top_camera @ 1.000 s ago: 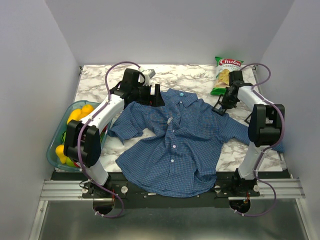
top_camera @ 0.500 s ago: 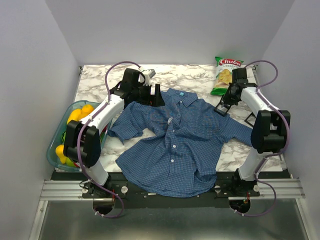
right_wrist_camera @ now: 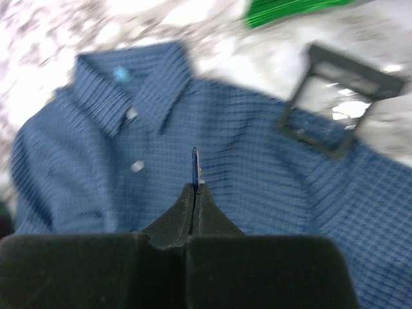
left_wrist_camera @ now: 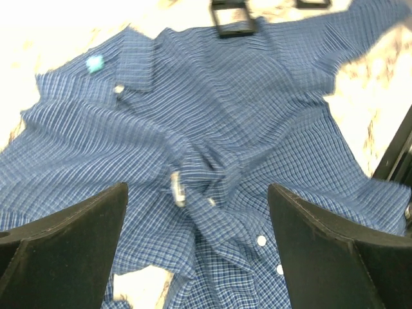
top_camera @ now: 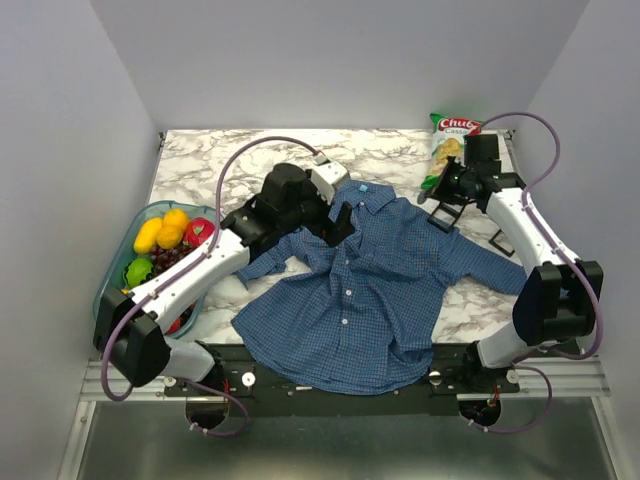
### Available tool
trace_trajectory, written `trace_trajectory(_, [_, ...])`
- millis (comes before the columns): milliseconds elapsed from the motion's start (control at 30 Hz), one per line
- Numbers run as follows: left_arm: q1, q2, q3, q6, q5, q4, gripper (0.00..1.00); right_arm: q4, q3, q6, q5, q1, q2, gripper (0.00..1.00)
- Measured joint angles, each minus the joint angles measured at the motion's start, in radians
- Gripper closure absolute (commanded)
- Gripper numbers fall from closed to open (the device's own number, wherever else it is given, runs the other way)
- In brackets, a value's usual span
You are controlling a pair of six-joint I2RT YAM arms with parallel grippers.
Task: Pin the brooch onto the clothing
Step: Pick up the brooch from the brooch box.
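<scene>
The clothing (top_camera: 360, 290), a blue checked shirt, lies spread face up on the marble table, collar and light-blue label (top_camera: 362, 187) toward the back. My right gripper (right_wrist_camera: 195, 187) is shut on the brooch (right_wrist_camera: 195, 162), a thin blue disc seen edge-on, sticking out past the fingertips above the shirt's chest. From the top this gripper (top_camera: 440, 190) hovers by the shirt's right shoulder. My left gripper (left_wrist_camera: 196, 193) is open and empty, above the bunched button placket (left_wrist_camera: 212, 174); from the top it (top_camera: 338, 222) is just below the collar.
A green chips bag (top_camera: 452, 140) lies at the back right. A black rectangular frame (right_wrist_camera: 331, 103) rests by the right shoulder. A tub of fruit (top_camera: 150, 260) stands at the left edge. A small pale oblong thing (left_wrist_camera: 177, 188) sits in the placket folds.
My right gripper has shut on the brooch and moved up toward the back left. My left arm has moved up and slightly to the right, uncovering the fruit tub.
</scene>
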Motion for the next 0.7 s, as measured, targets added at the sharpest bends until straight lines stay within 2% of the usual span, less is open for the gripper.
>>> trace_trajectory(167, [-0.152, -0.076, -0.098, 0.108, -0.161, 0.076, 0.02, -0.001, -0.009, 0.060, -0.083, 0.140, -0.032, 0.99])
trace_trajectory(367, [-0.282, -0.095, -0.167, 0.215, -0.352, 0.120, 0.03, 0.006, -0.032, 0.154, -0.156, 0.310, -0.053, 0.99])
trace_trajectory(467, [-0.316, -0.091, -0.166, 0.251, -0.438, 0.126, 0.02, 0.013, -0.032, 0.189, -0.167, 0.364, -0.056, 0.99])
trace_trajectory(700, [-0.328, -0.043, -0.156, 0.286, -0.528, 0.128, 0.05, 0.045, -0.033, 0.253, -0.186, 0.426, -0.059, 0.99])
